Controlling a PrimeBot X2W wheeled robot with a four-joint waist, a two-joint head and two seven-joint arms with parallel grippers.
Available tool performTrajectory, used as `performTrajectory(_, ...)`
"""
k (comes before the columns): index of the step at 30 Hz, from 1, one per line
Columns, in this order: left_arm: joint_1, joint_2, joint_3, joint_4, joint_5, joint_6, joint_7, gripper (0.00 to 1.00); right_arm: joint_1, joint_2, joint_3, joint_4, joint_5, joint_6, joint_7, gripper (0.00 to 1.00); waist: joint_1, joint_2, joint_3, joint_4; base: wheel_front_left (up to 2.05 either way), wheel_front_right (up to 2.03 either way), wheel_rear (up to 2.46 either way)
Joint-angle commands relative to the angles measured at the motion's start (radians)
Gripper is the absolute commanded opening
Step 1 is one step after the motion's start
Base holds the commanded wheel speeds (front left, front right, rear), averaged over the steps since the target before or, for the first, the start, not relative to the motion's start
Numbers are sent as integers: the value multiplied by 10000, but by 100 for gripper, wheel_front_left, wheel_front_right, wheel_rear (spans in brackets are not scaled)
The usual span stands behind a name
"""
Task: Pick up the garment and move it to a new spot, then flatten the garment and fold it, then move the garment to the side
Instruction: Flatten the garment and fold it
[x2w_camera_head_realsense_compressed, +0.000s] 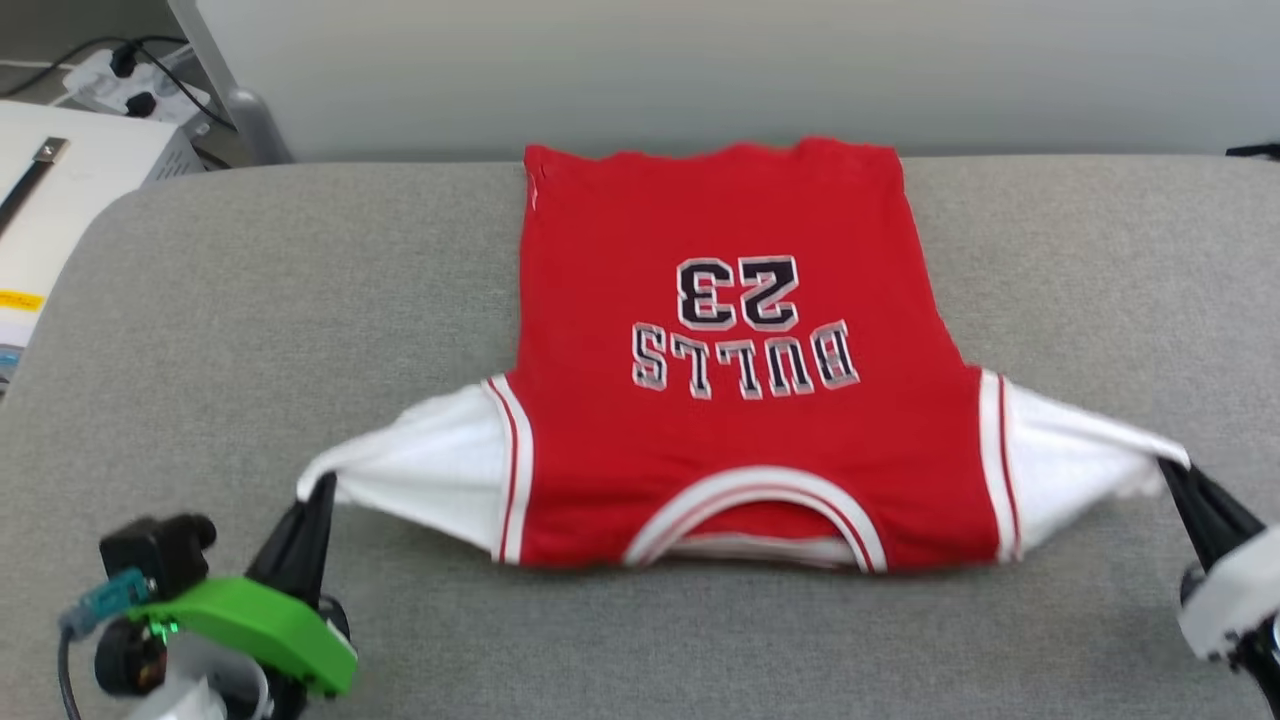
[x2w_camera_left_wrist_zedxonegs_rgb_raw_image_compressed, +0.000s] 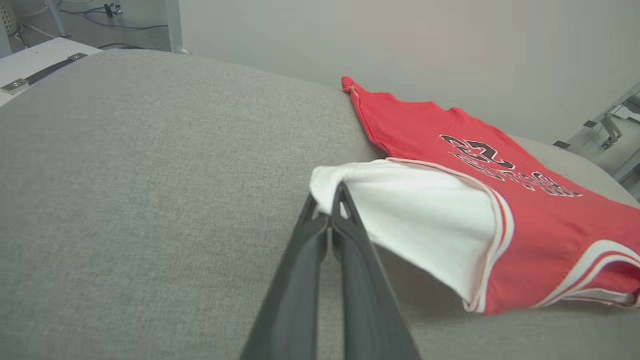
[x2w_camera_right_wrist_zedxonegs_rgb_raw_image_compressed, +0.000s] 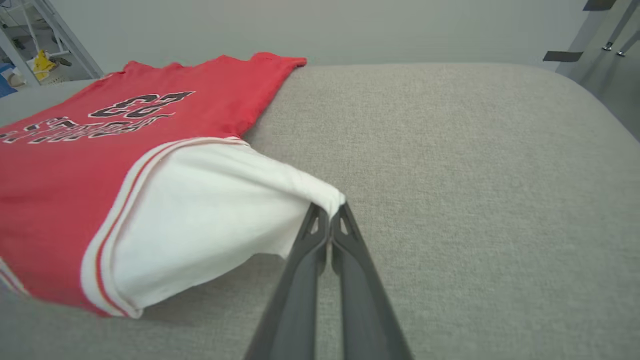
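The left gripper (x2w_camera_left_wrist_zedxonegs_rgb_raw_image_compressed: 327, 201) is seen rising from the bottom edge, its two dark fingers (x2w_camera_left_wrist_zedxonegs_rgb_raw_image_compressed: 300, 270) pressed together and clamped on the tip of the white sleeve (x2w_camera_left_wrist_zedxonegs_rgb_raw_image_compressed: 420, 215) of the garment (x2w_camera_left_wrist_zedxonegs_rgb_raw_image_compressed: 540, 235). The sleeve is stretched taut toward the gripper and held slightly off the grey padded surface (x2w_camera_left_wrist_zedxonegs_rgb_raw_image_compressed: 150, 200), where a shadow is cast beneath it. The red body is spread on the surface to the right, its black, white-outlined print (x2w_camera_left_wrist_zedxonegs_rgb_raw_image_compressed: 505, 162) facing up. A white equipment case is visible at the upper left.
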Motion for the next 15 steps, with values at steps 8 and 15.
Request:
performTrajectory(8,1750,-139,-55,-55,66,428,-58,0,2798,480,-1721,-875,-396,-11,1316,0,2,0,-403,140,0,0,0)
performTrajectory(15,2168,-446,-126,297,228,372,-58,0,4276,1013,-2697,-1612,-670,-11,2786,0,2,0,-356,277,0,0,0)
